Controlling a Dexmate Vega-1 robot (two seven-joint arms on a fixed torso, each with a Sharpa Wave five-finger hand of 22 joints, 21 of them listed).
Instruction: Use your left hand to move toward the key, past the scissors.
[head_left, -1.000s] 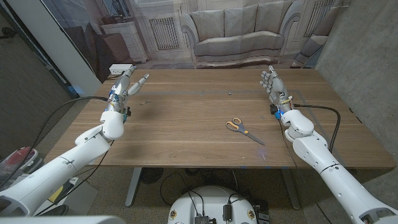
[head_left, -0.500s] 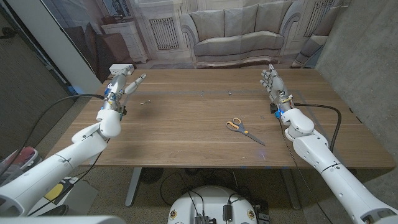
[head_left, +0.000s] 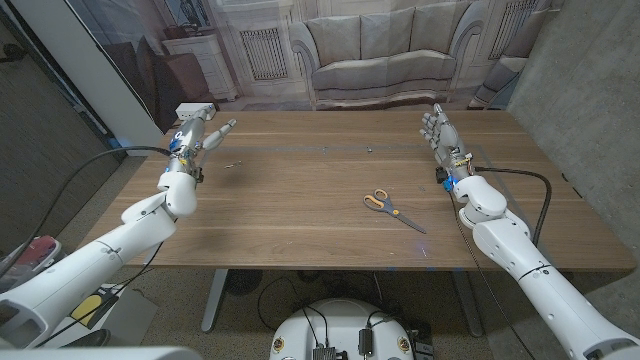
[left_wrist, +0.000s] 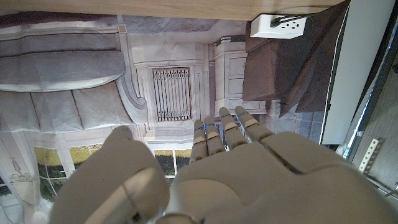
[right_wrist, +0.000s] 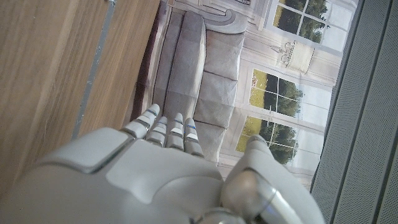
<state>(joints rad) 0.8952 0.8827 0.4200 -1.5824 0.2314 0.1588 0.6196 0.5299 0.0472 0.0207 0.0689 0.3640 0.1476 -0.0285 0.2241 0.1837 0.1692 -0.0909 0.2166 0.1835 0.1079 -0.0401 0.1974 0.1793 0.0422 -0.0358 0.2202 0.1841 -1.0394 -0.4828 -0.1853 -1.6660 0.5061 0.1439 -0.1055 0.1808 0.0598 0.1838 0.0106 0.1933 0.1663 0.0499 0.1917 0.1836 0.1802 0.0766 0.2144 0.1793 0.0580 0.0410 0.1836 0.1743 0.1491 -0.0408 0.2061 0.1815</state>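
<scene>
Wooden table (head_left: 300, 210): my left hand (head_left: 198, 137) hovers at its far left corner, fingers extended, holding nothing, palm free for approach. Scissors (head_left: 392, 209) lie mid-right. Key: possibly the small object (head_left: 231, 164) just beside my hand.

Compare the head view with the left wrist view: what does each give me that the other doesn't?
Head view: the scissors lying right of the table's middle, the right hand at the far right, and a small dark item near the left hand, too small to identify. Left wrist view: a white power strip at the table edge. Both show the left hand, open and holding nothing, and the sofa backdrop.
</scene>
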